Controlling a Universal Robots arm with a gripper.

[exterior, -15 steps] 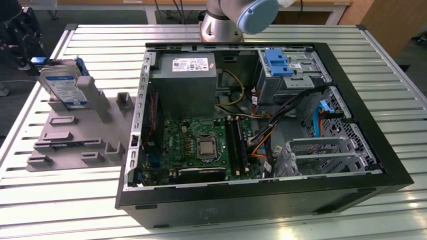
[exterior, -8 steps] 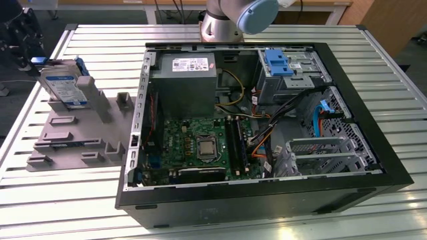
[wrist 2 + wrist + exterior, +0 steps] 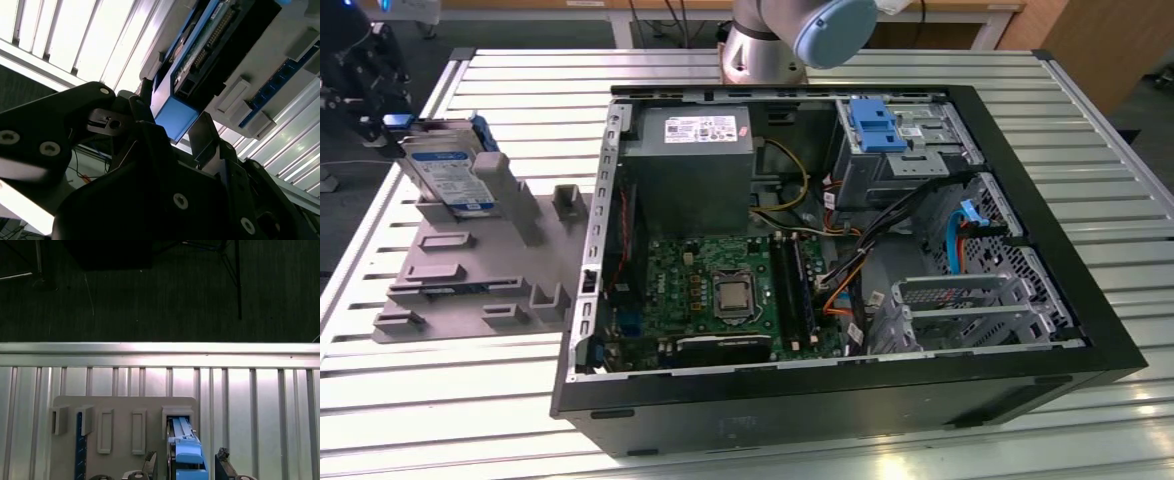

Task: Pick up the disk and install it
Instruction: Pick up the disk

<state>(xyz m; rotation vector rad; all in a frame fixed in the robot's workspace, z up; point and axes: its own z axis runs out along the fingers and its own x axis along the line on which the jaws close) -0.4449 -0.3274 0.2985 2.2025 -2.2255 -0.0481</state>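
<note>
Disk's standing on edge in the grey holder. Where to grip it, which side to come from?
Grip the disk by its exposed upper end, across the two broad faces, coming from above: its lower end sits in the grey holder slot. The open gripper straddles it.

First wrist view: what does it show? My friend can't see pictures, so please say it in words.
The disk stands on edge in a slot of a grey holder, with the open gripper straddling it, one finger on each side. The holder lies on a slatted metal table, and dark floor lies beyond.
</note>
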